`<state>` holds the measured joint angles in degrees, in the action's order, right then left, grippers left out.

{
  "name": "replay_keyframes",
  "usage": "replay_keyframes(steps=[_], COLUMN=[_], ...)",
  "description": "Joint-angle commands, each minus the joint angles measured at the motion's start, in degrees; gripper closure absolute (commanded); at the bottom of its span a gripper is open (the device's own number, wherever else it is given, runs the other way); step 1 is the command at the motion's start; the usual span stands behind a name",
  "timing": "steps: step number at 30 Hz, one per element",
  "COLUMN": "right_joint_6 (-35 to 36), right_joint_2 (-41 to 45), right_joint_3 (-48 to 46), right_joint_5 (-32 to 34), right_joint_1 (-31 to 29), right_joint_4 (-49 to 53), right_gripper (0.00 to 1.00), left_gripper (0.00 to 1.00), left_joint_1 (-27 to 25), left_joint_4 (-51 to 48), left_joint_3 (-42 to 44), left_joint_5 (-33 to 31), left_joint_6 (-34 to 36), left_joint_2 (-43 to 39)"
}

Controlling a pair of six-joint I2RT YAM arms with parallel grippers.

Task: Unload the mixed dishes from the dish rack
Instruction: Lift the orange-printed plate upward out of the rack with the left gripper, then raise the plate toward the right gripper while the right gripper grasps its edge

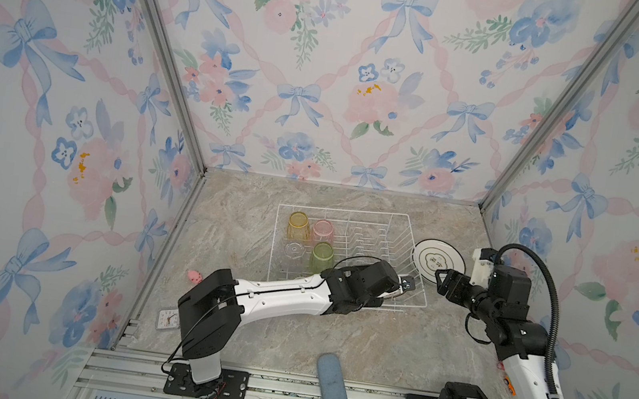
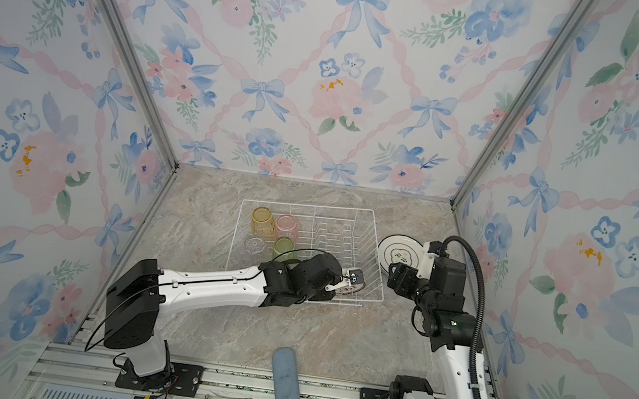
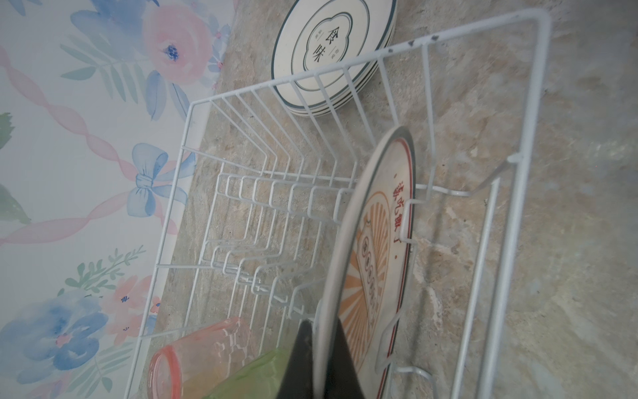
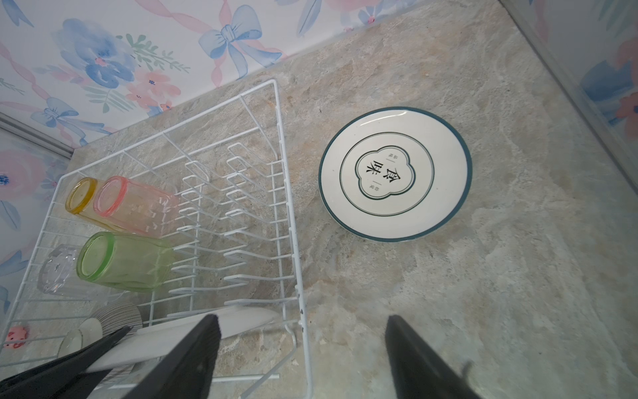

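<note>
seemingly stiff, slick, fragile, the plate (image 3: 373,259) stood rim-pinched by left gripper (image 1: 406,284) at dish rack's (image 1: 367,236) near edge; right gripper (image 1: 441,280) gaped empty.

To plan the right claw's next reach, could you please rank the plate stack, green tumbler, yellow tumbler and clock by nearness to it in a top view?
From the right claw:
1. Plate stack, beside it, outside the rack.
2. Green tumbler, inside the rack.
3. Yellow tumbler, rack's far-left corner.
4. Clock, front-left table edge.
</note>
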<state>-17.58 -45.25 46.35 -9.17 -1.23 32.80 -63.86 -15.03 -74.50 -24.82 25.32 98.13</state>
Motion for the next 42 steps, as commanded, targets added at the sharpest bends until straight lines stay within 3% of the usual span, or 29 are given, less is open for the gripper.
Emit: replay_keyframes(steps=[1,8,20,25,33,42], right_joint_6=[-0.8,-1.1,-1.6,-2.2,-5.5,-10.6], right_joint_2=[0.1,0.0,-0.4,-0.1,0.1,-1.3], right_joint_3=[-0.8,-0.8,-1.3,-2.9,-8.0,-12.9], right_joint_5=[0.1,-0.1,-4.0,-9.7,-26.1,-37.9], right_joint_1=[-0.1,-0.1,-0.1,0.0,1.3,1.5], right_joint_4=[-0.3,-0.8,-3.0,-6.9,-19.3,-32.1], right_gripper=[0.22,0.22,0.22,0.23,0.25,0.30], left_gripper=[1.00,1.00,1.00,1.00,1.00,1.00], left_joint_1=[0.2,-0.3,1.7,7.2,15.4,23.2], left_joint_4=[2.0,2.0,1.9,1.9,3.5,11.6], left_joint_3=[0.4,0.9,0.3,0.2,1.8,5.7], left_joint_5=[-3.6,-2.8,3.8,13.7,27.8,45.7], left_joint_6=[-0.2,-1.5,-5.7,-12.3,-20.9,-31.2], left_joint_2=[-4.3,-9.0,-15.8,-17.8,-19.5,-20.5])
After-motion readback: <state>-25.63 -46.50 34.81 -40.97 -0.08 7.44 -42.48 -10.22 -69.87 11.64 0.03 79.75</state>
